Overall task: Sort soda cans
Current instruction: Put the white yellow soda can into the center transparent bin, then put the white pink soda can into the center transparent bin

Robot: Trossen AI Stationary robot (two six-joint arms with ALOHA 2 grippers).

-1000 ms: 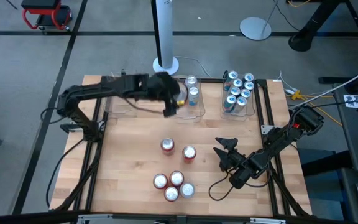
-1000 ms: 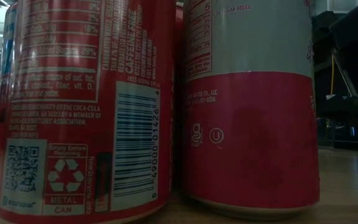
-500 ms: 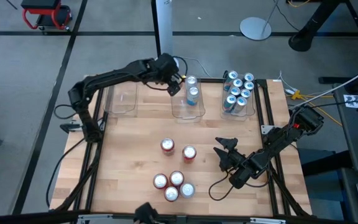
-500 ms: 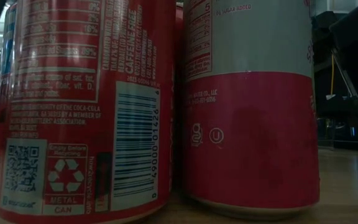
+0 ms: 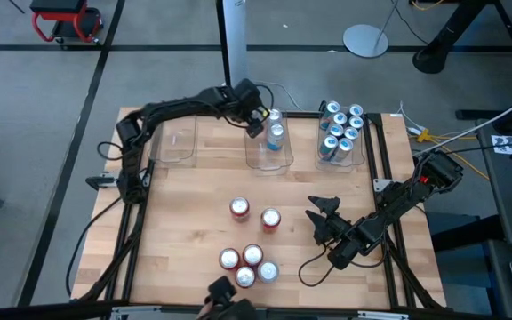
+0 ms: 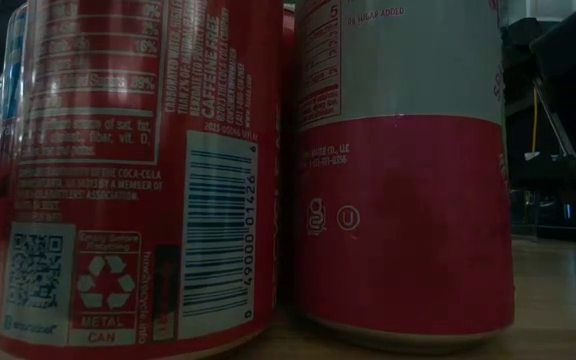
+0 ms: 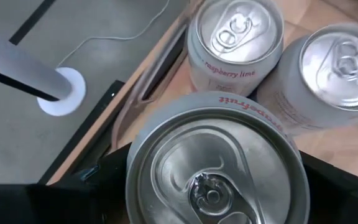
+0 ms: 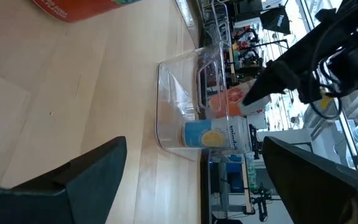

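Observation:
My left gripper [image 5: 254,122] reaches over the left far corner of the middle clear bin [image 5: 269,158] and is shut on a silver-topped soda can [image 7: 213,171]. Two more silver cans [image 7: 235,37] [image 7: 337,68] stand in that bin just beyond it. The right bin [image 5: 340,158] holds several teal cans [image 5: 340,132]. Several red and silver-and-red cans [image 5: 247,262] stand on the table near the front, and two more [image 5: 239,208] [image 5: 270,219] stand at mid-table. My right gripper [image 5: 320,213] rests low at the right, open and with nothing between its fingers. My left gripper pinches the can's side wall [image 7: 134,180] just under its rim, one dark finger [image 7: 101,186] on either side. The fingers come slanting down from the table's left. The can's top faces the wrist camera. It is held higher than the two cans standing in the bin.
An empty clear bin [image 5: 172,147] stands at the far left. In the low view a red can [image 6: 138,180] and a silver-and-red can [image 6: 403,170] fill the picture close up. Bare wood lies between the bins and the loose cans. Black frame rails run along the table's sides.
My left gripper has swung with its can toward the table's far side and sunk, from between the left and middle bins to the middle bin's left far corner, rolling somewhat as it went. My right arm has kept still.

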